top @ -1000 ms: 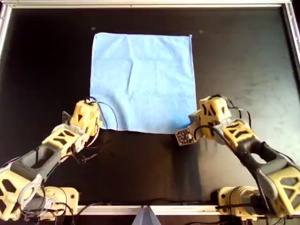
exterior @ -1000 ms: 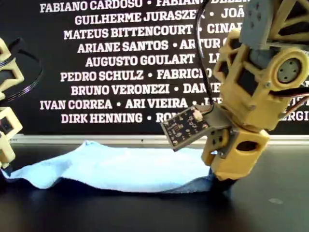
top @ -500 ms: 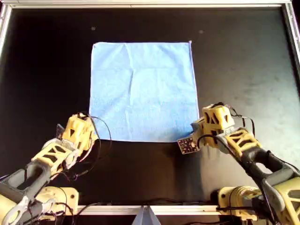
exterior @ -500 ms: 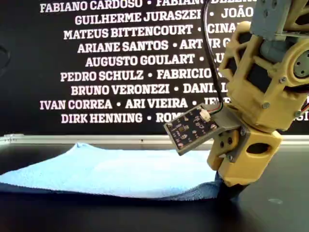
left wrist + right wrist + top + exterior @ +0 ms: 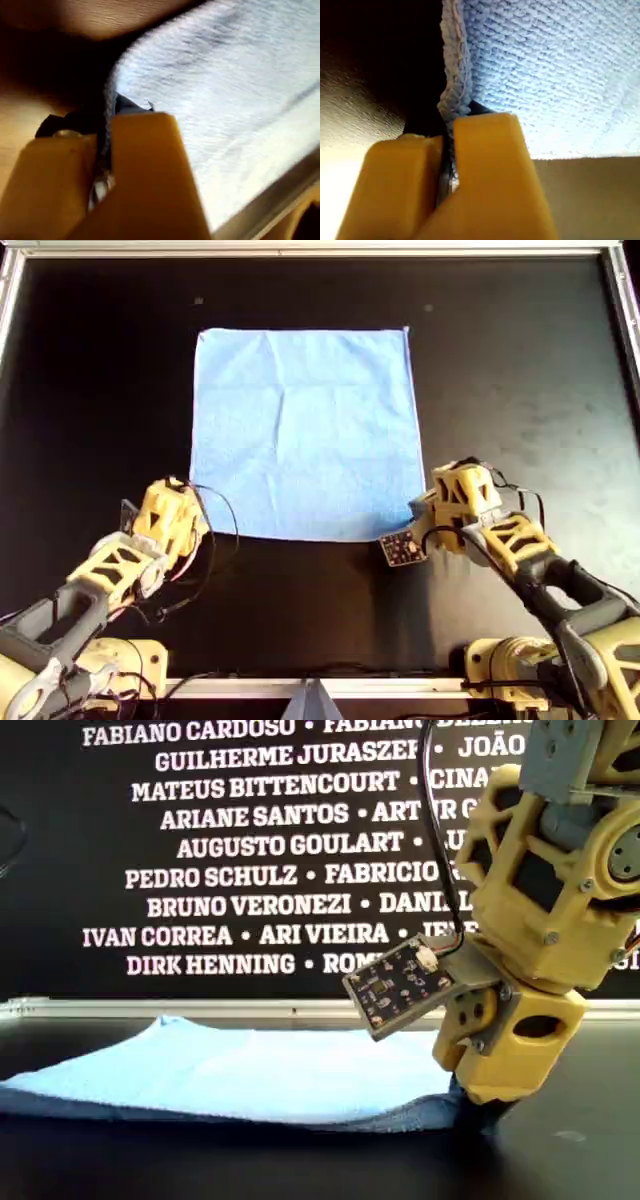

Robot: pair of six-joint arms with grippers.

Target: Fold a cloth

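You have the light blue cloth [image 5: 305, 430] spread nearly flat on the black tabletop [image 5: 520, 370], its far edge toward the top of the overhead view and its near edge toward the two arm bases; each near corner is already pinched. The left gripper [image 5: 105, 150] has its yellow jaws closed tight on the cloth's hem at the corner on the overhead view's left [image 5: 196, 530]; the right gripper [image 5: 447, 150] is likewise clamped on the stitched hem at the corner on the overhead view's right [image 5: 424, 532], with the small circuit board [image 5: 405, 985] jutting out beside it.

To my eye the step in hand is carrying the near edge over to the far edge; lift both corners together and only high enough that the fabric clears itself; in the exterior view the near edge hangs low between the grips, so keep it lightly taut or it will drag and bunch; move both arms at one pace toward the far edge, holding their spacing equal to the cloth's width; a lagging arm would likely skew the fold; lay the corners on the far corners before you let go.
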